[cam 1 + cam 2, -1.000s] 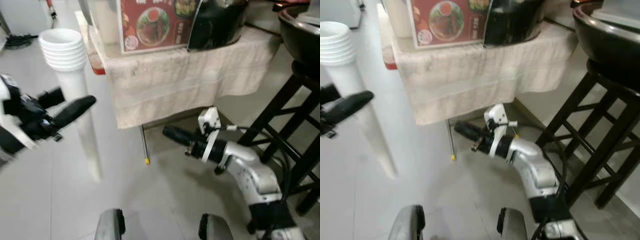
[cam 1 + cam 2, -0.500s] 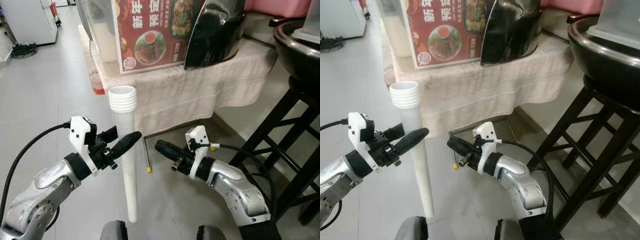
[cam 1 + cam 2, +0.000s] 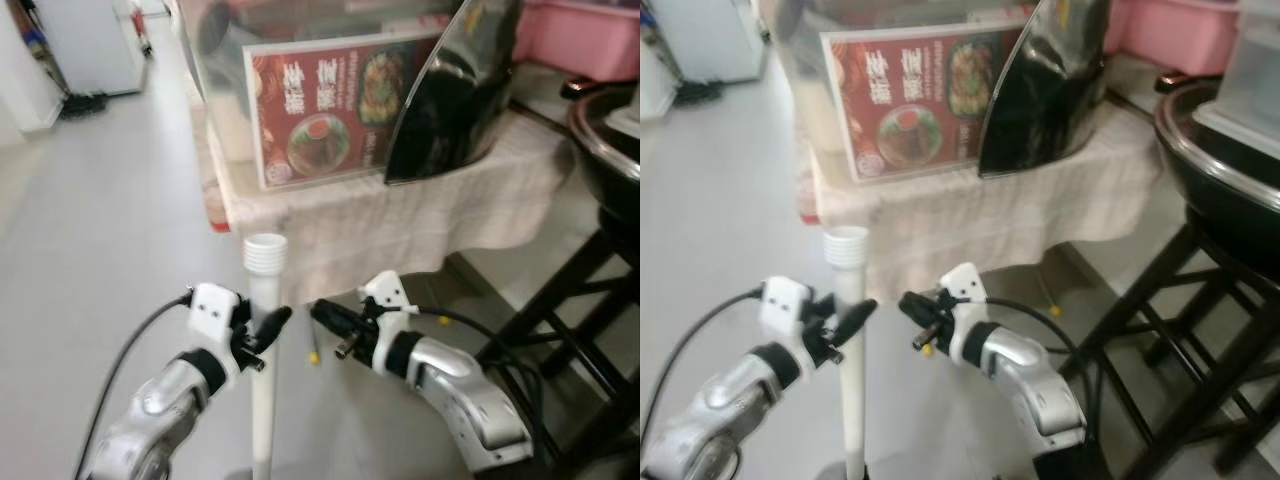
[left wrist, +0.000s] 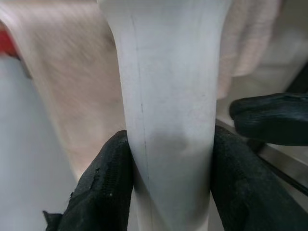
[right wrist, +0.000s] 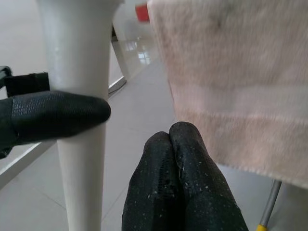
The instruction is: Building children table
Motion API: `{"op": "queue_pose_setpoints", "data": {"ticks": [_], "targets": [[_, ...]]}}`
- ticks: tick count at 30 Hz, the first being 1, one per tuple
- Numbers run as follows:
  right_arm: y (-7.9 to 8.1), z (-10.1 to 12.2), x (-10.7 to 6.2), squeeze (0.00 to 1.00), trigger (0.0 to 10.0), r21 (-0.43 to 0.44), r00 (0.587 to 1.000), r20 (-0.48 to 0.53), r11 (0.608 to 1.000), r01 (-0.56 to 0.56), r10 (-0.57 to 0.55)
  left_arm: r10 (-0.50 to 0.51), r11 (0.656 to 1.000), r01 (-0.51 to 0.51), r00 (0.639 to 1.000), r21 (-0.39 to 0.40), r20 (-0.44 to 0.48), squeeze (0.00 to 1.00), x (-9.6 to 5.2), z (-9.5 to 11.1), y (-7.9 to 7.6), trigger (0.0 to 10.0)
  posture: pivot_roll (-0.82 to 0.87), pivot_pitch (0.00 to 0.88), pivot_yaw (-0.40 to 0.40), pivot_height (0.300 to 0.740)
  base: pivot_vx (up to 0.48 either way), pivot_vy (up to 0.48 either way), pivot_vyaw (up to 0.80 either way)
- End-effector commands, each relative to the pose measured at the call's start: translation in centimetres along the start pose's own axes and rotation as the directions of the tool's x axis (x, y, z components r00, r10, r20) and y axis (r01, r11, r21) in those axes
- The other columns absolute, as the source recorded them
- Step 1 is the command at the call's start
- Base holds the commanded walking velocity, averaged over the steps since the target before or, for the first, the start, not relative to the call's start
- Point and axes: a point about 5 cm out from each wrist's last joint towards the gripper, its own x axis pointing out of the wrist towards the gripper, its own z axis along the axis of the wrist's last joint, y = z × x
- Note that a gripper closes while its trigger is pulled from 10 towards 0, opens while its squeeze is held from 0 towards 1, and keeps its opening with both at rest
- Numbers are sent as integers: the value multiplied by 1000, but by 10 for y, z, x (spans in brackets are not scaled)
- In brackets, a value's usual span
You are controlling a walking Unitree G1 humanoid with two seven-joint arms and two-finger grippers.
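- Gripping the white table leg point(image 3: 264, 370), the left gripper point(image 3: 262, 330) sits at about 7 o'clock in the left eye view; the left wrist view shows its two black fingers point(image 4: 108, 178) pressed against opposite sides of the tapered white shaft, clenched on it.
- The leg stands nearly upright, its ribbed open top point(image 3: 265, 252) at roughly 12 o'clock from the gripper, its lower length running down toward 6 o'clock over the grey tiled floor point(image 3: 90, 220).
- The right gripper point(image 3: 322, 315) lies just beside the leg, at about 3 o'clock from it, pointing toward the shaft but not touching it; in the right wrist view its two fingertips point(image 5: 179, 144) are pressed together, holding nothing.
- Behind both arms, toward 12 o'clock, a table draped in a beige cloth point(image 3: 420, 215) carries a red menu sign point(image 3: 325, 115) and a glossy black appliance point(image 3: 460, 90).
- A thin metal leg with a yellow tip point(image 3: 313, 355) shows under the cloth's hem.
- A dark wooden stool point(image 3: 1180, 340) stands at 4 o'clock, bearing a large black pot point(image 3: 1225, 190).
- A pink bin point(image 3: 585, 35) sits at 2 o'clock.
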Motion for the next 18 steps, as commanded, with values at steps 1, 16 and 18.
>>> {"op": "queue_pose_setpoints", "data": {"ticks": [1, 16, 18], "targets": [[0, 2, 3, 0, 10000, -5, 1000, 9, 1000, -5, 5, 33, 998, -34, 999, 48, 17, 0, 0, 2, 5, 10000, 2, 0, 18, 680, 0, 0, 0], [-6, 4, 6, 0, 10000, -4, 999, 29, 1000, 27, -27, 140, 973, -151, 987, 173, 77, 0, 7, 1, 16, 10000, -1, 0, 26, 740, 0, 0, 0], [-6, 4, 6, 0, 10000, -4, 999, 29, 1000, 29, -29, 147, 973, -158, 986, 169, 79, 0, 7, 1, 17, 10000, 2, 0, 24, 740, 0, 0, 0]]}}
